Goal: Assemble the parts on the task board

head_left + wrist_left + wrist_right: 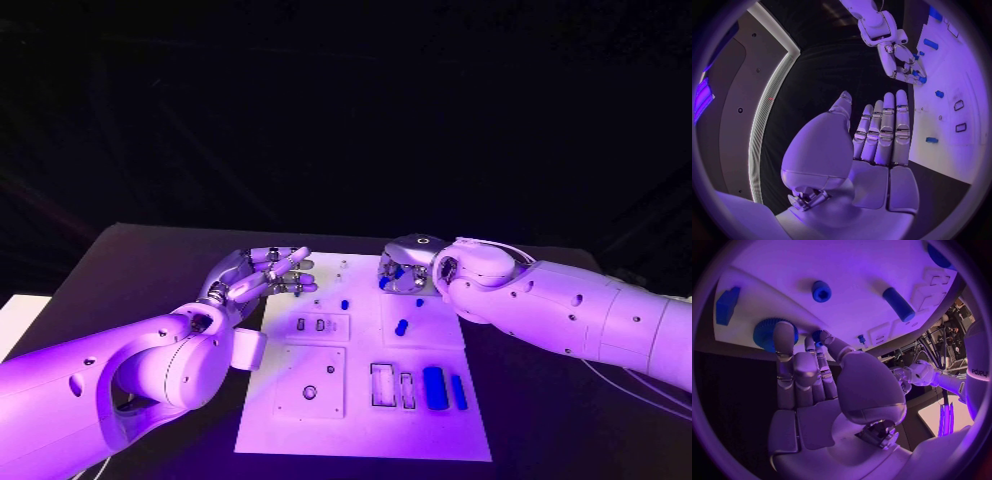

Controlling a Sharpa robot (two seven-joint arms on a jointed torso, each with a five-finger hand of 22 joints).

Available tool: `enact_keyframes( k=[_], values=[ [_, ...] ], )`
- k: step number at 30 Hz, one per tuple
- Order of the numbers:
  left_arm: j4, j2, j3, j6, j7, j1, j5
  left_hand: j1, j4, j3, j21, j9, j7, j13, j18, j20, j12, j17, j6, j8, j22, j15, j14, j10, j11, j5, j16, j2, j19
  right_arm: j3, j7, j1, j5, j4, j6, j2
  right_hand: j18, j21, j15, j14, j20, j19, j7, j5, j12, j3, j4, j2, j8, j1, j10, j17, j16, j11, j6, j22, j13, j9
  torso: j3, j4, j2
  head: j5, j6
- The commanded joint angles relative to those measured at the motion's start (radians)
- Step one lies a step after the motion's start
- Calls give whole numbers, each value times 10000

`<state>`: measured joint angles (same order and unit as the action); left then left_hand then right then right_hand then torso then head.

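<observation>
The white task board (pixel 361 425) lies in the middle of the black table. My right hand (pixel 404 270) reaches down onto its far edge; in the right wrist view one finger rests on a round blue gear (pixel 766 332), and the thumb and another finger pinch a small blue part (pixel 817 335). Near it lie a blue block (pixel 726 305), a short blue peg (pixel 821 291) and a longer blue peg (pixel 898 304). My left hand (pixel 267 272) hovers over the board's far left edge, fingers straight and apart, holding nothing (pixel 879 130).
Nearer me on the board are small plates with slots (pixel 312 325) and a round hole (pixel 310 393). Two long blue parts (pixel 434 388) lie beside an upright slot frame (pixel 384 385). Small blue pegs (pixel 345 303) (pixel 402 326) stand mid-board. Black table surrounds the board.
</observation>
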<state>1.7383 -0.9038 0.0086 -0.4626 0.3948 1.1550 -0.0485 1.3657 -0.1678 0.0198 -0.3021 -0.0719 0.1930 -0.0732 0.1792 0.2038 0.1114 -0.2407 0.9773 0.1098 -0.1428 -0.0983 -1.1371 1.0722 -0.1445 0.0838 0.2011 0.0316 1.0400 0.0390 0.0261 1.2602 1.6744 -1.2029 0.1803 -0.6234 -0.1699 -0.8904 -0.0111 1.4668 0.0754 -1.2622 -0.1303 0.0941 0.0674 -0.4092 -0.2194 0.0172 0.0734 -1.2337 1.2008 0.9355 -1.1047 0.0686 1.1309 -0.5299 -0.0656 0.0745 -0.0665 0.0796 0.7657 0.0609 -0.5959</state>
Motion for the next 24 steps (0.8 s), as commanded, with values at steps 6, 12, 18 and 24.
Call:
enact_keyframes(
  k=[6, 12, 18, 24],
  values=[
    [-14, 0, 11, 254, 20, 18, -57, 23, 68, 8, 22, 9, 60, 12, 20, 20, -58, -8, -14, -65, 17, -21, 18, -11, -51, -10, -69, -114, 64, -23, -65, -42, -237, -320, 2105, -165, 101, -520, -112, 286, -17, -197, 9, -199, -11, -272, 47, 154, 75, -148, 203, 232, -232, -30, 181, -633, -23, 93, -10, -6, 5, -32, 37],
    [-41, 1, 11, 391, 27, 18, -45, 28, 79, 11, 23, 10, 61, 12, 21, 20, -67, -21, -13, -72, 18, -21, 14, -9, -52, -9, -75, -127, 71, -50, 121, -36, -360, -199, 2475, 65, 107, -578, -106, 274, -6, -190, -8, -215, -39, -318, 71, 116, 53, -131, 177, 236, -250, -18, 171, -685, -11, 94, 1, 8, 32, -77, 107],
    [-23, 12, 11, 482, 20, 18, -29, 36, 91, 18, 25, 10, 61, 11, 22, 20, -75, -33, -11, -79, 19, -21, 9, -8, -52, -8, -81, -144, 76, -58, 193, -13, -444, 204, 2598, 481, 111, -624, -94, 264, 9, -175, -24, -232, -54, -350, 107, 68, 27, -93, 146, 252, -275, 1, 155, -721, -2, 92, -9, 21, 49, -79, 137],
    [-11, 37, 11, 514, 8, 18, -26, 36, 91, 18, 25, 10, 61, 11, 22, 20, -75, -33, -11, -79, 19, -21, 9, -8, -52, -8, -81, -144, 76, -62, 207, -5, -481, 706, 2562, 1010, 113, -666, -82, 257, 23, -158, -39, -240, -64, -380, 143, 22, -2, -60, 107, 283, -311, 15, 130, -756, 5, 89, -9, 98, 114, -23, 154]
  ],
)
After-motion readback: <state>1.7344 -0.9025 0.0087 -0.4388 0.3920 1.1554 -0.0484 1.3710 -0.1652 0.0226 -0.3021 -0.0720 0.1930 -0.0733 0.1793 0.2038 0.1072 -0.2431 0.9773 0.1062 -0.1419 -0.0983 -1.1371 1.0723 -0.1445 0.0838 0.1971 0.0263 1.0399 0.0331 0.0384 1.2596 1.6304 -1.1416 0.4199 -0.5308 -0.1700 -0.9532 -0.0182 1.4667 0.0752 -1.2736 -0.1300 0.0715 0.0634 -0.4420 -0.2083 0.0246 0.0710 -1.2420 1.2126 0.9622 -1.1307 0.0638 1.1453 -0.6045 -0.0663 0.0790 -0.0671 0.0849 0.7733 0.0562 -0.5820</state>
